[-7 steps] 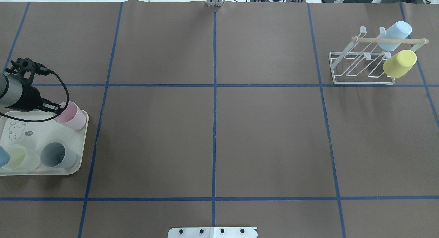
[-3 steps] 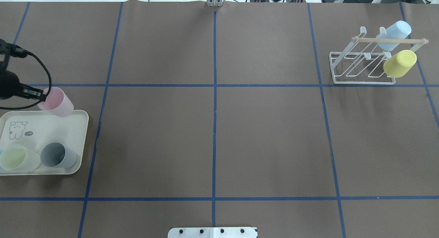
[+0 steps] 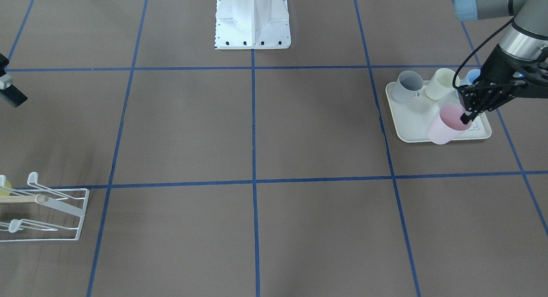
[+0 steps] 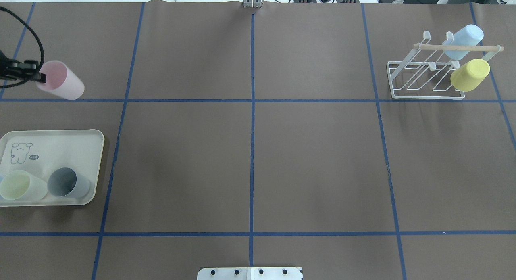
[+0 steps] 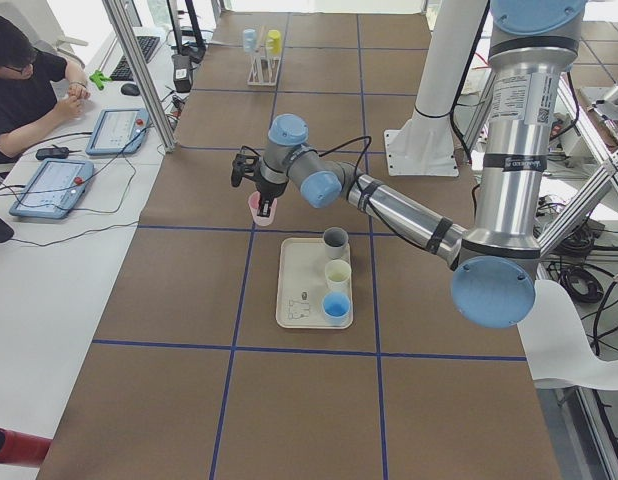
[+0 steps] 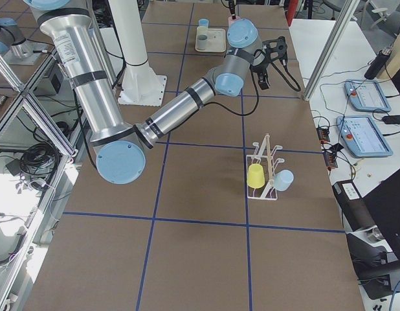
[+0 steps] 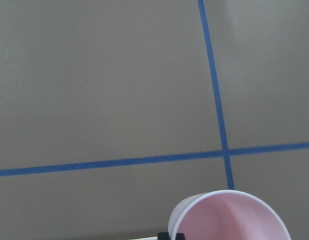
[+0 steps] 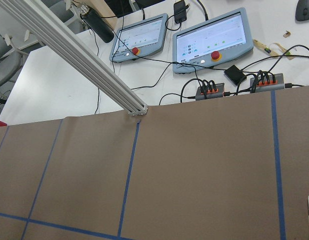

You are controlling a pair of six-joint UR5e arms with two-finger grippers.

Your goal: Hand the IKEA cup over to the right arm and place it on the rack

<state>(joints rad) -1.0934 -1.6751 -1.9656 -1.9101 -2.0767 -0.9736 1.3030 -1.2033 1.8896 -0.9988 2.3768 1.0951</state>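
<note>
The pink IKEA cup [image 4: 61, 81] hangs tilted above the table, beyond the tray's far edge. My left gripper [image 4: 39, 76] is shut on its rim, one finger inside the cup and one outside. The front view shows the same grip, with the gripper [image 3: 466, 116] on the cup [image 3: 445, 125]. In the left wrist view only the cup's rim [image 7: 229, 216] shows at the bottom. The white wire rack [image 4: 423, 95] stands at the far right. My right gripper [image 3: 12, 96] is cut off at the front view's left edge, and I cannot tell whether it is open or shut.
A light blue cup [image 4: 463, 41] and a yellow cup [image 4: 470, 74] hang on the rack. The cream tray [image 4: 56, 145] at the near left holds a grey cup [image 4: 67, 182] and a pale green cup [image 4: 20, 185]. A person sits at a side desk [image 5: 29, 85].
My left gripper has lifted the pink cup off the tray and carried it away from the robot, past the tray's far edge. The rack and the other cups have not moved.
</note>
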